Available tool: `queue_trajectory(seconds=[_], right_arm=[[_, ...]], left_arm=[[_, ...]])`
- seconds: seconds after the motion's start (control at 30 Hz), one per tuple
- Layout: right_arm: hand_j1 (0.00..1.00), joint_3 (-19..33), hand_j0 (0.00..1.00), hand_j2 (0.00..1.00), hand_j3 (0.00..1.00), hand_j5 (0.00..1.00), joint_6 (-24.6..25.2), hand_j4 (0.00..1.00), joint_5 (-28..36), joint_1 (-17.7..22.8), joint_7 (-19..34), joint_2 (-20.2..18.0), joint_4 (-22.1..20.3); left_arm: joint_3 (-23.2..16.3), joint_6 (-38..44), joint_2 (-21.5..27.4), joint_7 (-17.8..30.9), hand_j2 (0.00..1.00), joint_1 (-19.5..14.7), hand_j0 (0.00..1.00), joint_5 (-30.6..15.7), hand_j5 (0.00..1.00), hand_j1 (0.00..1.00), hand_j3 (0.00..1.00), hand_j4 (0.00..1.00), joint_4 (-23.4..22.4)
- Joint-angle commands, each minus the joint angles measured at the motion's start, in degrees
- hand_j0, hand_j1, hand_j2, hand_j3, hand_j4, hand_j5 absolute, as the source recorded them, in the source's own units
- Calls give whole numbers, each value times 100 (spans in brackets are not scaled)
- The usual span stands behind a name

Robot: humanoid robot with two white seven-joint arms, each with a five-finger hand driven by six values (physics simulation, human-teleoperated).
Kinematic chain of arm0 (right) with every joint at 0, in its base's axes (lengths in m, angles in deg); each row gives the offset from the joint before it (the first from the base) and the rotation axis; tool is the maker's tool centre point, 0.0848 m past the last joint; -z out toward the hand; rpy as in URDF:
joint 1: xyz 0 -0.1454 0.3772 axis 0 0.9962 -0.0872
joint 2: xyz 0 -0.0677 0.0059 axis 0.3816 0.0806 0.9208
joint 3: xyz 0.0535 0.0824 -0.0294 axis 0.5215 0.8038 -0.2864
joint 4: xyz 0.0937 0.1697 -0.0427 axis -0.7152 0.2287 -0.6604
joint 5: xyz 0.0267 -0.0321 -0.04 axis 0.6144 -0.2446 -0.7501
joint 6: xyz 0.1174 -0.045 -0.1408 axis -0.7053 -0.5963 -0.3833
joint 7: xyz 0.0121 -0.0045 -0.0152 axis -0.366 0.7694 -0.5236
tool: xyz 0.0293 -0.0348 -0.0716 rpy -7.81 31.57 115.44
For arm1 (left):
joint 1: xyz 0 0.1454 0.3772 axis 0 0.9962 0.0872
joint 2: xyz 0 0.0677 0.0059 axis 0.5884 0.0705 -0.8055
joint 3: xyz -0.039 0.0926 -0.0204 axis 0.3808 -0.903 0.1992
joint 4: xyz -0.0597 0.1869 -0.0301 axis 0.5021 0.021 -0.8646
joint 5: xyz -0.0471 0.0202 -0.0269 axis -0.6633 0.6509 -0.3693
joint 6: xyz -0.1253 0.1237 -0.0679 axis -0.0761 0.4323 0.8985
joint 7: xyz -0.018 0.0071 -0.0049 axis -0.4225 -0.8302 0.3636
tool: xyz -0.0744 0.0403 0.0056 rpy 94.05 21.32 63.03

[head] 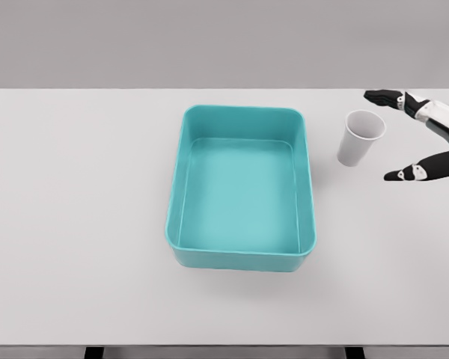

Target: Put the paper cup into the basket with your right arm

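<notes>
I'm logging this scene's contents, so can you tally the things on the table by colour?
Teal: 1, the basket
White: 1, the paper cup, standing upright to the right of the basket
Total: 2 things on the table. The right hand, open beside the cup, is not counted.

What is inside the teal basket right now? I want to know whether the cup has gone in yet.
Nothing: the basket shows only its bare teal floor, and none of its inside is hidden. The paper cup stands upright on the table to its right, just left of the spread fingers of the right hand.
</notes>
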Motion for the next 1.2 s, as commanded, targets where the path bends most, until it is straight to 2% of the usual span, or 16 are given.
queue_trajectory(seconds=[0.0,0.1,0.2,0.27,0.33,0.4,0.47,0.53,0.63,0.7,0.8,1.0,1.17], right_arm=[[100,11,100,100,100,100,33,100,19,0,1,35,39],[100,134,100,100,100,100,77,100,-376,-9,1,325,136],[100,205,100,100,100,100,692,100,-298,-149,1,580,575],[100,301,100,100,100,100,1061,100,-157,-272,1,782,953],[100,275,100,100,100,100,1202,100,-60,-448,1,861,1462],[100,240,100,100,100,100,1263,100,-60,-536,1,984,1797],[100,249,100,100,100,100,1228,100,-131,-562,1,1133,1920],[100,249,100,100,100,100,1202,100,-122,-677,1,1274,2228],[100,328,100,100,100,100,1105,100,-51,-694,1,1634,2403],[100,750,100,100,100,100,1096,100,54,-694,1,1960,2483],[100,741,100,100,100,100,938,100,722,-686,1,2021,2869],[100,609,100,100,100,100,938,100,696,-703,1,2505,3151],[100,565,100,100,100,100,947,100,704,-703,1,2531,3414]], left_arm=[[0,0,0,1,100,0,100,-1,100,100,100,100,-1],[0,0,0,1,100,0,100,-1,100,100,100,100,-1],[0,0,0,1,100,0,100,-1,100,100,100,100,-1],[0,0,0,1,100,0,100,-1,100,100,100,100,-1],[0,0,0,1,100,0,100,-1,100,100,100,100,0],[0,0,0,1,100,0,100,-1,100,100,100,100,-1],[0,0,0,1,100,0,100,-1,100,100,100,100,-1],[0,0,0,1,100,0,100,-1,100,100,100,100,-1],[0,0,0,1,100,0,100,-1,100,100,100,100,-1],[0,0,0,1,100,0,100,-1,100,100,100,100,-1],[0,0,0,1,100,0,100,-1,100,100,100,100,-1],[0,-9,0,1,100,0,100,-1,100,100,100,100,-1],[0,0,0,1,100,0,100,-1,100,100,100,100,-1]])
